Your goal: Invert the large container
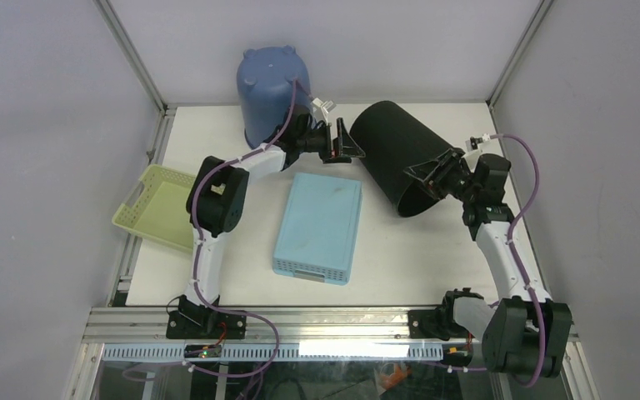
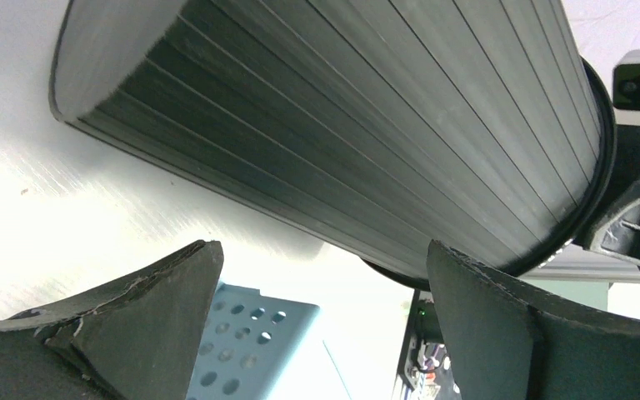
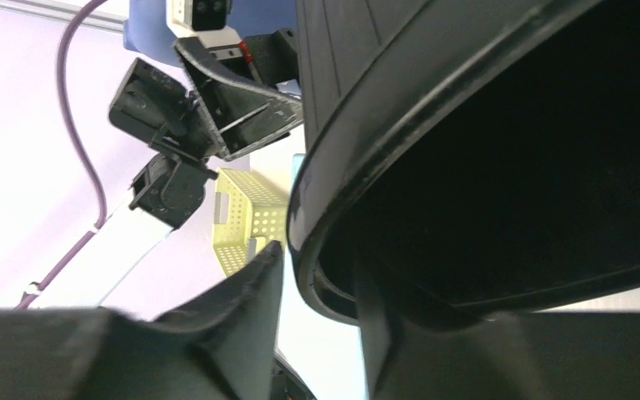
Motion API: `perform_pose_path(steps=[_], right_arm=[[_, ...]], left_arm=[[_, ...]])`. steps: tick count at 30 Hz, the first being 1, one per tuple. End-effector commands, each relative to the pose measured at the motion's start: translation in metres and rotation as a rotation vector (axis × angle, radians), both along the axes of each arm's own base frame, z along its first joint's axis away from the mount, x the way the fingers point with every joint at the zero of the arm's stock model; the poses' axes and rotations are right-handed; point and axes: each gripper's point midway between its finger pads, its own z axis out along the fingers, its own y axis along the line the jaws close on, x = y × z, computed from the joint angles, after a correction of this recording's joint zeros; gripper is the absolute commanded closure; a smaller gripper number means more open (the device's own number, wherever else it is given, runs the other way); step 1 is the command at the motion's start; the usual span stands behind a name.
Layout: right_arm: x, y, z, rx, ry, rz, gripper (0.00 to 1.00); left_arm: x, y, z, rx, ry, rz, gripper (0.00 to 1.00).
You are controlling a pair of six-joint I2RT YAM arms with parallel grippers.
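The large container [image 1: 392,146] is a black ribbed bin lying tilted on its side at the back right of the table, with its closed base toward the back left and its open mouth toward the front right. My right gripper [image 1: 435,177] straddles the rim, one finger inside and one outside [image 3: 321,275], and is partly open at the dark mouth of the container [image 3: 483,167]. My left gripper [image 1: 346,142] is open and empty, just left of the base end. In the left wrist view the ribbed wall [image 2: 342,108] fills the frame above the spread jaws of the left gripper [image 2: 323,250], apart from them.
A blue bucket [image 1: 271,87] stands upside down at the back, behind my left arm. A light blue perforated basket [image 1: 319,225] lies bottom-up in the middle. A yellow-green basket [image 1: 157,204] hangs over the left table edge. Frame posts bound the back corners.
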Motion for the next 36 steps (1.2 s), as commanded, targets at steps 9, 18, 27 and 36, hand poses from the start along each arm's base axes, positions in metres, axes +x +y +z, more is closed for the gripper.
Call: perform_pose_path(steps=[9, 18, 27, 36], right_arm=[[0.023, -0.007, 0.003, -0.081, -0.110, -0.068, 0.58], [0.014, 0.011, 0.001, -0.104, -0.157, 0.126, 1.00], [-0.007, 0.026, -0.008, -0.104, -0.174, 0.453, 1.00], [0.012, 0.001, -0.020, -0.201, -0.071, 0.362, 0.48]], left_arm=[[-0.021, 0.015, 0.104, -0.048, -0.255, -0.004, 0.01], [0.001, 0.056, 0.137, -0.008, -0.294, 0.091, 0.01], [0.014, 0.087, 0.129, 0.094, -0.309, 0.144, 0.01], [0.038, 0.086, 0.114, 0.135, -0.333, 0.183, 0.01]])
